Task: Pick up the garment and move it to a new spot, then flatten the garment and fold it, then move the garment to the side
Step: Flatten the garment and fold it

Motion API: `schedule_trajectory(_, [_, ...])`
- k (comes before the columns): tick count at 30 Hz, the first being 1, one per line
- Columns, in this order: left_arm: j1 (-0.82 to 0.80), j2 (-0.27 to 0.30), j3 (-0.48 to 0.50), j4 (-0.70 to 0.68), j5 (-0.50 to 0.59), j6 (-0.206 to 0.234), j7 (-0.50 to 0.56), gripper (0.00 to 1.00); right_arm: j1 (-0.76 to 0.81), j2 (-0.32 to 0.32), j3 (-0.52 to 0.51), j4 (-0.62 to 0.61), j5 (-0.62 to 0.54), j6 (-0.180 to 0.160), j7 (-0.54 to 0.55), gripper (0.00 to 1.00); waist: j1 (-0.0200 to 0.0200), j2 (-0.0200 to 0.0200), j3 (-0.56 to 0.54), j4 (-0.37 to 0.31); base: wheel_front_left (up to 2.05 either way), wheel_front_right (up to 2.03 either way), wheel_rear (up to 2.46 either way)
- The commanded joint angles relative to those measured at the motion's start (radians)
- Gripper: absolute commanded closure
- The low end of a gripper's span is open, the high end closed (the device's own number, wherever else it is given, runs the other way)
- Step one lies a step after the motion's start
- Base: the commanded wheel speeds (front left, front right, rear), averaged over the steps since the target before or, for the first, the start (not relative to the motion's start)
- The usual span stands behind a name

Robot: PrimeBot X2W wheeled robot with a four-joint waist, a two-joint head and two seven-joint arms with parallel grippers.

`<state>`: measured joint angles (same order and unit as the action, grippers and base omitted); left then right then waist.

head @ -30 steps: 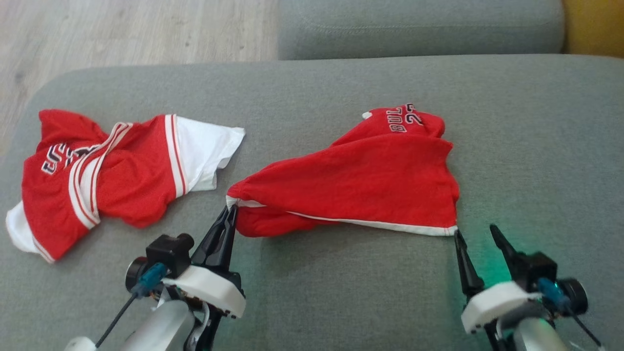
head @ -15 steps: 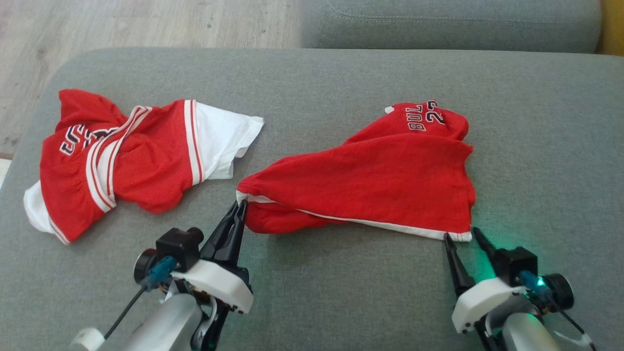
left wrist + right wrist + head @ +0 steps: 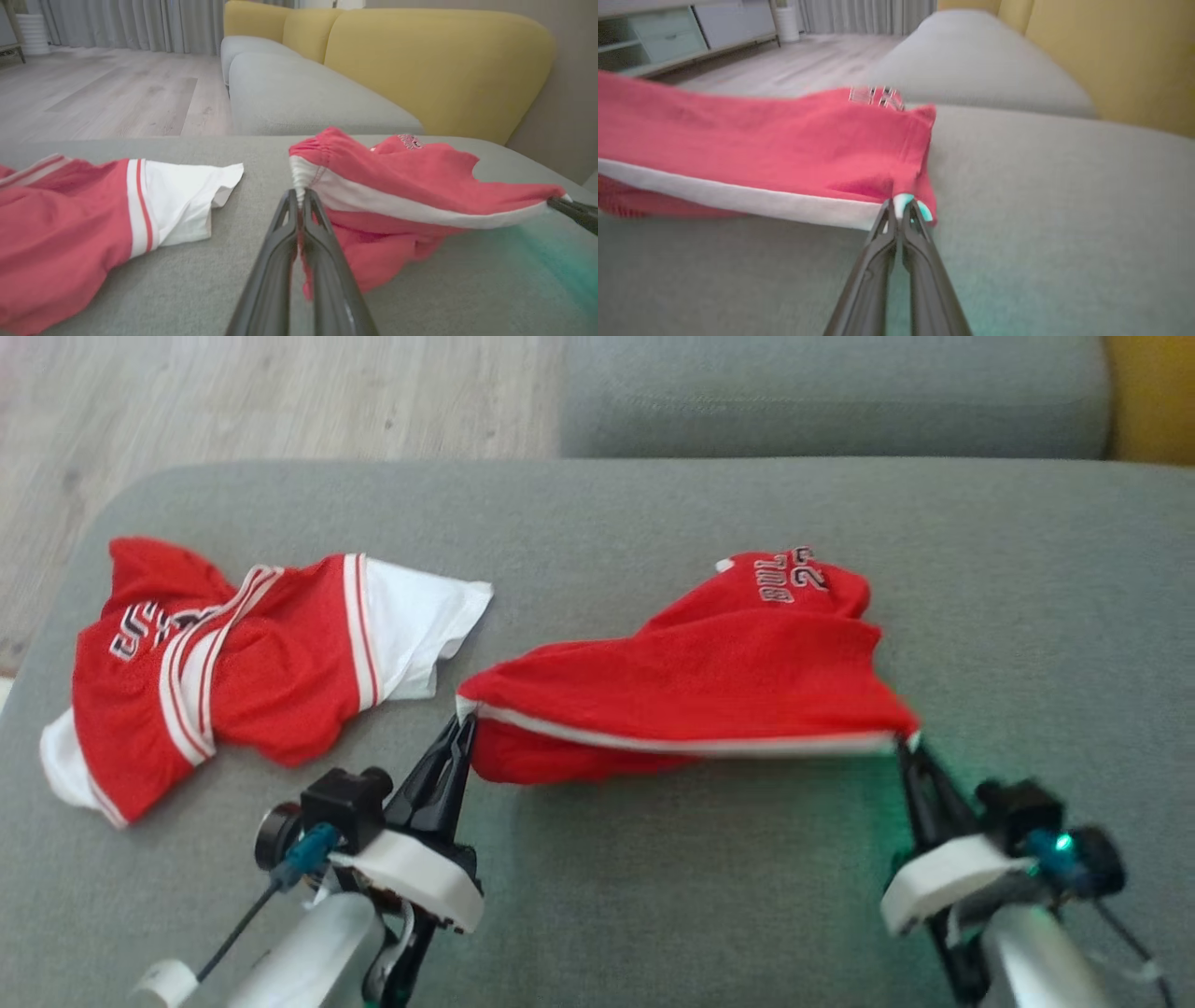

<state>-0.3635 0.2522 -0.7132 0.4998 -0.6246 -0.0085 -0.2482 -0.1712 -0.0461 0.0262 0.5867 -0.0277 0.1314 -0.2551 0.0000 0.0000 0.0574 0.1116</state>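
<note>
The garment [image 3: 709, 686] is a pair of red shorts with a white hem and lettering near its far end, lying on the grey sofa seat [image 3: 653, 504]. My left gripper [image 3: 464, 722] is shut on the hem's left corner, seen close up as the garment [image 3: 411, 186] pinched by that gripper [image 3: 299, 196]. At the hem's right corner my right gripper [image 3: 906, 743] is shut on the cloth; in its own view the gripper [image 3: 900, 205] pinches the white band of the garment [image 3: 775, 144]. The front hem hangs taut between both grippers, a little above the seat.
A second red and white jersey [image 3: 243, 653] lies crumpled on the seat's left part, also seen as the jersey [image 3: 93, 210]. Another grey cushion [image 3: 831, 392] lies beyond, with a yellow backrest [image 3: 434, 60] behind and wooden floor [image 3: 233, 401] at the far left.
My right gripper has gone from open beside the hem's right corner to shut on it. The hem has risen and pulled straight. The head camera has shifted slightly.
</note>
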Motion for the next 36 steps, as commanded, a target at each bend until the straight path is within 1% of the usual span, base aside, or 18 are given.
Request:
schedule_trajectory(1, [-0.045,0.034,0.040,-0.047,0.008,0.008,-0.011,1.00,-0.013,-0.004,0.006,-0.069,-0.005,-0.001,-0.007,1.00,0.0000,0.0000,-0.024,-0.022,0.00,0.00,0.00])
schedule_trajectory(4, [-0.058,0.066,0.056,-0.113,0.019,0.009,-0.012,1.00,-0.013,-0.004,-0.026,-0.180,-0.018,-0.001,-0.007,1.00,0.0000,0.0000,-0.055,-0.049,0.00,0.00,0.00])
schedule_trajectory(5, [-0.078,0.094,0.064,-0.160,0.030,0.005,-0.010,1.00,-0.027,-0.005,-0.053,-0.255,-0.008,-0.001,-0.007,1.00,0.0000,0.0000,-0.068,-0.066,0.00,0.00,0.00])
schedule_trajectory(8, [-0.132,0.137,0.071,-0.234,0.055,0.000,0.007,1.00,-0.079,-0.018,-0.067,-0.346,0.028,-0.001,-0.007,1.00,0.0000,0.0000,-0.082,-0.093,0.00,0.00,0.00])
schedule_trajectory(12, [-0.228,0.172,0.096,-0.331,0.068,-0.011,0.039,1.00,-0.186,-0.061,-0.068,-0.428,0.051,-0.001,-0.007,1.00,0.0000,0.0000,-0.097,-0.121,0.00,0.00,0.00])
schedule_trajectory(15, [-0.304,0.187,0.117,-0.370,0.068,-0.021,0.061,1.00,-0.281,-0.101,-0.065,-0.441,0.065,-0.001,-0.002,1.00,0.0000,0.0000,-0.097,-0.136,0.00,0.00,0.00])
schedule_trajectory(17, [-0.355,0.187,0.124,-0.374,0.066,-0.029,0.081,1.00,-0.344,-0.126,-0.061,-0.437,0.061,-0.001,0.010,1.00,0.0000,0.0000,-0.090,-0.141,0.00,0.00,0.00])
schedule_trajectory(20, [-0.432,0.168,0.135,-0.344,0.037,-0.054,0.103,1.00,-0.435,-0.156,-0.055,-0.400,0.065,-0.001,0.026,1.00,0.0000,0.0000,-0.067,-0.146,0.00,0.00,0.00])
schedule_trajectory(22, [-0.486,0.155,0.125,-0.299,0.023,-0.076,0.121,1.00,-0.494,-0.169,-0.045,-0.352,0.068,-0.001,0.037,1.00,0.0000,0.0000,-0.044,-0.148,0.00,0.00,0.00])
schedule_trajectory(25, [-0.586,0.137,0.086,-0.214,0.021,-0.105,0.144,1.00,-0.596,-0.190,-0.025,-0.261,0.076,-0.001,0.048,1.00,0.0000,0.0000,0.028,-0.146,0.00,0.00,0.00])
schedule_trajectory(27, [-0.659,0.124,0.058,-0.148,0.029,-0.115,0.136,1.00,-0.669,-0.200,-0.017,-0.193,0.080,-0.001,0.041,1.00,0.0000,0.0000,0.086,-0.145,0.00,0.00,0.00])
schedule_trajectory(28, [-0.659,0.124,0.058,-0.148,0.029,-0.115,0.136,1.00,-0.669,-0.200,-0.017,-0.193,0.080,-0.001,0.041,1.00,0.0000,0.0000,0.086,-0.145,0.00,0.00,0.00])
schedule_trajectory(32, [-0.816,0.094,0.023,-0.028,0.076,-0.120,0.035,1.00,-0.815,-0.216,-0.023,-0.085,0.049,-0.001,0.009,1.00,0.0000,0.0000,0.183,-0.148,0.00,0.00,0.00])
schedule_trajectory(34, [-0.883,0.072,0.030,0.015,0.093,-0.121,0.002,1.00,-0.877,-0.219,-0.043,-0.069,0.014,-0.001,-0.001,1.00,0.0000,0.0000,0.219,-0.151,0.00,0.00,0.00])
schedule_trajectory(36, [-0.938,0.055,0.041,0.037,0.125,-0.121,-0.011,1.00,-0.927,-0.217,-0.067,-0.088,-0.024,-0.001,-0.005,1.00,0.0000,0.0000,0.250,-0.153,0.00,0.00,0.00])
